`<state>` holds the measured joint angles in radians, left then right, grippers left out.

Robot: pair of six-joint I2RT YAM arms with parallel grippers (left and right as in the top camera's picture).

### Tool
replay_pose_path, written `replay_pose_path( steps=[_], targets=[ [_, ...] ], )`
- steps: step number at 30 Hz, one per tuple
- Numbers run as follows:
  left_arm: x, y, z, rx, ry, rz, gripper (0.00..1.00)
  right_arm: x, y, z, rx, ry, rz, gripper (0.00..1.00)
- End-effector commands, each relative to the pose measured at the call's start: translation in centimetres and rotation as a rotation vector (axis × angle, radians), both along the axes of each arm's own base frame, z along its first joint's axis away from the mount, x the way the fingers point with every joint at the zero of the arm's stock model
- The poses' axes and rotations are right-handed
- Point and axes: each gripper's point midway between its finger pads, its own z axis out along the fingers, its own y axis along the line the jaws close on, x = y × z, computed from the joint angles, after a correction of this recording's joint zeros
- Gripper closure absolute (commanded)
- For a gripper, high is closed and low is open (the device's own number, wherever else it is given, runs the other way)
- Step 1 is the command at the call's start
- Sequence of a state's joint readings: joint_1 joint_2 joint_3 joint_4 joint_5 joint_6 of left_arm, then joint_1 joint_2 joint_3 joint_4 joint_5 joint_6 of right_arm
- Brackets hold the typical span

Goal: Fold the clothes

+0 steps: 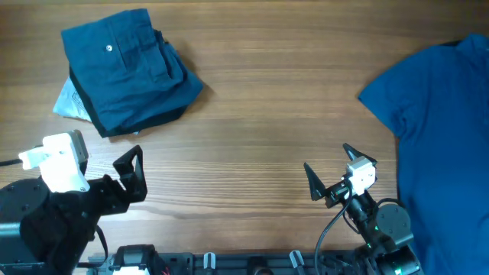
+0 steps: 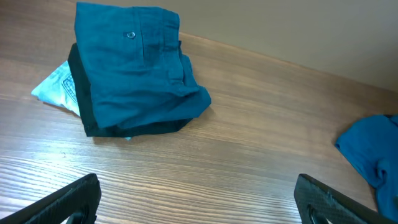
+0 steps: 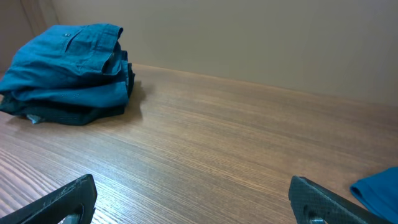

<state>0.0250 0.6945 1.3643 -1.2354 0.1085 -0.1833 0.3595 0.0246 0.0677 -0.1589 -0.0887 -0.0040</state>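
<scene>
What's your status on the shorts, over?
Open and empty: left claw, right claw. Folded shorts lie atop black garment, far left. Right edge: blue shirt, well apart from the shorts. Nothing between claws and shorts.

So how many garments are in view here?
4. Folded shorts at far left, lying on a black garment with a pale printed one under it; a blue shirt at the right edge. More could be hidden under the stack.

The overhead view looks straight down on the whole surface [image 1: 252,137] from well above. Both wrist views sit near its front edge, looking across it, and all three share the folded shorts [image 2: 134,68].
</scene>
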Motion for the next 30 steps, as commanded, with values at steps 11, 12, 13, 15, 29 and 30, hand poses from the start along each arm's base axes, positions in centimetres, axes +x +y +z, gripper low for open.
replay_pose_path(
  steps=[11,12,13,15,29,30],
  targets=[
    [-1.5,1.8,-2.1,0.09,0.102,0.069,0.0,-0.1,0.0,0.4,0.016,-0.011,0.004,0.0],
    [-1.9,1.6,-2.4,0.091,0.117,0.057,0.0,-0.1,0.0,0.4,0.016,-0.01,0.004,0.0],
    [-2.2,1.8,-2.8,0.105,0.137,0.06,0.0,-0.1,0.0,0.4,0.016,-0.011,0.004,0.01],
    [-1.5,1.8,-2.1,0.103,0.083,0.063,0.0,-0.1,0.0,0.4,0.016,-0.011,0.004,0.0],
    [6.2,-0.8,-8.1,0.009,-0.487,-0.065,0.0,-0.1,0.0,0.4,0.016,-0.01,0.004,0.0],
    [6.1,-0.6,-9.1,0.012,-0.495,-0.057,0.0,-0.1,0.0,0.4,0.016,-0.011,0.004,0.01]
  ],
)
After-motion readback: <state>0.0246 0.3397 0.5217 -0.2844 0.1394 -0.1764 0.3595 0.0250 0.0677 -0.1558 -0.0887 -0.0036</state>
